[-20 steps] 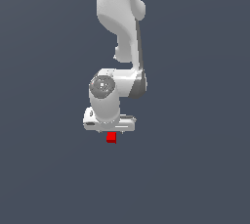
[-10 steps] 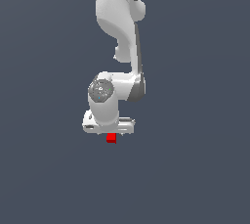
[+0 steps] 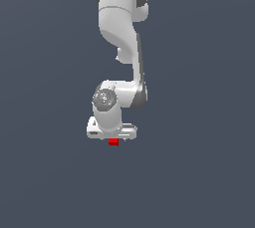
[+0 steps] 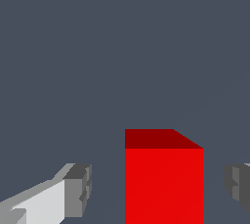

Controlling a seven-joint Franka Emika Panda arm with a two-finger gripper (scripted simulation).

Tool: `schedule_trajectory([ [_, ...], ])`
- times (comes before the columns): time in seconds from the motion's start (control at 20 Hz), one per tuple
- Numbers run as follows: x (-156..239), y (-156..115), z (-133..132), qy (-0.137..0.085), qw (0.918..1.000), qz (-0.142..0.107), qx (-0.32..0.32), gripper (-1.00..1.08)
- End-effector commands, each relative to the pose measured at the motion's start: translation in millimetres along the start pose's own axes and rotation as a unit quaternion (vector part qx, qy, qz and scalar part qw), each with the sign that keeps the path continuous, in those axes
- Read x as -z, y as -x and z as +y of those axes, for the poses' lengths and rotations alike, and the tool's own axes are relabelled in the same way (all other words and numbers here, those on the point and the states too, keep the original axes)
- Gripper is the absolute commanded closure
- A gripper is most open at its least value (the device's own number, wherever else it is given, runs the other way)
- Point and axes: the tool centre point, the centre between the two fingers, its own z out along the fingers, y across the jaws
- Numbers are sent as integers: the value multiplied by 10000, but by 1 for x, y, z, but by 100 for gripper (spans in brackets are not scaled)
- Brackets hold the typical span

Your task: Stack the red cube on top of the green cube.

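The red cube (image 3: pixel 113 142) rests on the dark grey floor, partly covered by the white gripper (image 3: pixel 113 138) right above it in the exterior view. In the wrist view the red cube (image 4: pixel 163 181) stands between the two grey fingertips (image 4: pixel 80 189), with a gap on each side. The gripper (image 4: pixel 158 189) is open and not touching the cube. The green cube is out of view in both frames.
The white arm (image 3: pixel 122 38) rises straight up from the gripper to the top edge of the exterior view. A plain dark grey floor (image 3: pixel 199 172) lies all around.
The gripper has dropped lower over the red cube, which now shows less below the hand. The cube has not moved.
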Motion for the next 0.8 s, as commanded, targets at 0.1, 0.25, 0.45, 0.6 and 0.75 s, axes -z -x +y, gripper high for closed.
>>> schedule_trajectory([
  [0.1, -16, 0, 0, 0, 10000, 1, 1, -92],
  [0.25, -17, -1, 0, 0, 10000, 1, 1, -92],
  [0.45, -16, -1, 0, 0, 10000, 1, 1, 108],
  [0.6, -16, -1, 0, 0, 10000, 1, 1, 108],
  [0.75, -16, -1, 0, 0, 10000, 1, 1, 108],
])
